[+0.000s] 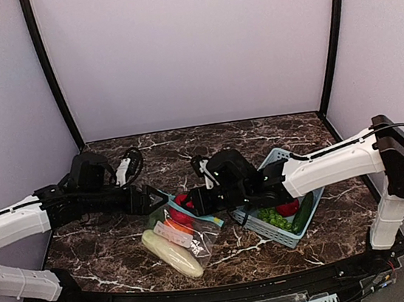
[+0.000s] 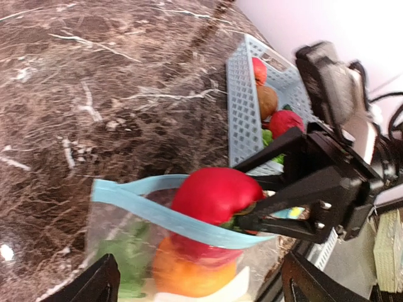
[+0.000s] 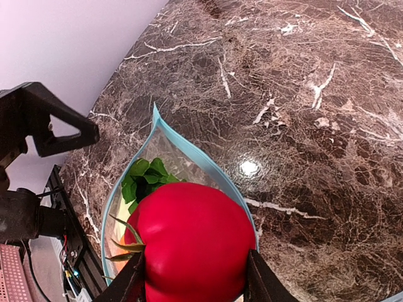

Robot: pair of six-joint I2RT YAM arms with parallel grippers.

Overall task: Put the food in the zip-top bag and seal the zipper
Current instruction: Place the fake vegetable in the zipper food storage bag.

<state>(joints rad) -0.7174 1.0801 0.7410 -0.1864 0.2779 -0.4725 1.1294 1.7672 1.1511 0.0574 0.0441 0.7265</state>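
Right gripper (image 3: 192,280) is clamped on the red round piece (image 3: 189,239), which sits halfway through the zipper (image 2: 145,211) mouth. The zip-top bag (image 1: 184,239) lies mid-table, mouth on its far side, body running toward the near edge. Left gripper (image 1: 152,200) has fingers apart, just left of the mouth. Likely next: release inward, nearward.

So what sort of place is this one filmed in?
Likely a robot test booth, not a kitchen: plain white panels on black posts box in a marble-look tabletop, and the red piece looks like toy food.
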